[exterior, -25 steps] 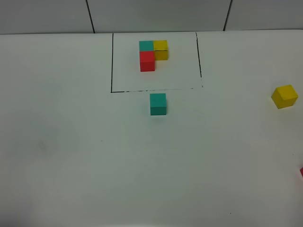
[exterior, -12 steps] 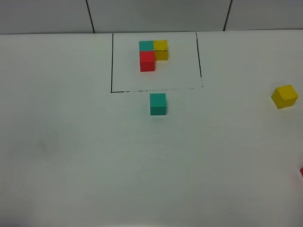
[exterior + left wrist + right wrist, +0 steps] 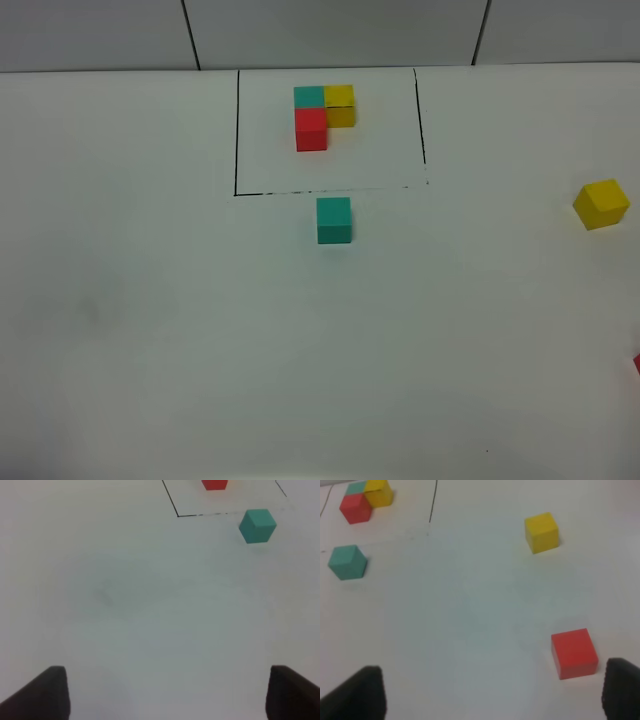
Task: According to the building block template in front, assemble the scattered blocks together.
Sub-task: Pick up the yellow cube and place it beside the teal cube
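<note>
Nothing moved since second ago: left gripper [image 3: 167,696] and right gripper [image 3: 492,694] both spread wide, empty; teal block [image 3: 334,220] just beside template [image 3: 323,118] outline.

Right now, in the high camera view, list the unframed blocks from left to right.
teal block → yellow block → red block, of which only a sliver shows at the right edge.

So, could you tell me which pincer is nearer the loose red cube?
Right. The loose red cube lies just ahead of the right pincer, beside one fingertip; the left pincer cannot see it.
</note>
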Robot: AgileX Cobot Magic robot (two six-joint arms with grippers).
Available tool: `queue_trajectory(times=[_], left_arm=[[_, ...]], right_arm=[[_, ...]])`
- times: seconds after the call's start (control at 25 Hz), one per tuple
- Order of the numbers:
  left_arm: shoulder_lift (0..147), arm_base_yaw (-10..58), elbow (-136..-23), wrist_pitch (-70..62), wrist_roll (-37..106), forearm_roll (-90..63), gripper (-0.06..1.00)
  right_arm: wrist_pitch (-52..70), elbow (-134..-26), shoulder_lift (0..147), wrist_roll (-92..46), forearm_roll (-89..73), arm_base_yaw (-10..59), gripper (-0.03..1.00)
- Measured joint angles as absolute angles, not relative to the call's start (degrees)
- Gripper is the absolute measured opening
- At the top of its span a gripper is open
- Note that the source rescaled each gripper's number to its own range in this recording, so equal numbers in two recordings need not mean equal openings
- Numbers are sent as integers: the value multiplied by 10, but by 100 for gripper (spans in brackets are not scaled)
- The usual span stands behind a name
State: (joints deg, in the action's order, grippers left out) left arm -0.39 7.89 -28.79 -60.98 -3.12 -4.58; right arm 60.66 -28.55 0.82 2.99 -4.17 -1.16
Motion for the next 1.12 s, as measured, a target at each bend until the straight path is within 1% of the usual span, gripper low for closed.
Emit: queue_trajectory(times=[0.16,1.12], left_arm=[[-4,67,-288,-610,-31,-46,74],[-4,67,-288,-611,-31,-46,74]], right_arm=[[607,-285,8,30,-42,-12,75],[607,-285,8,30,-42,-12,75]])
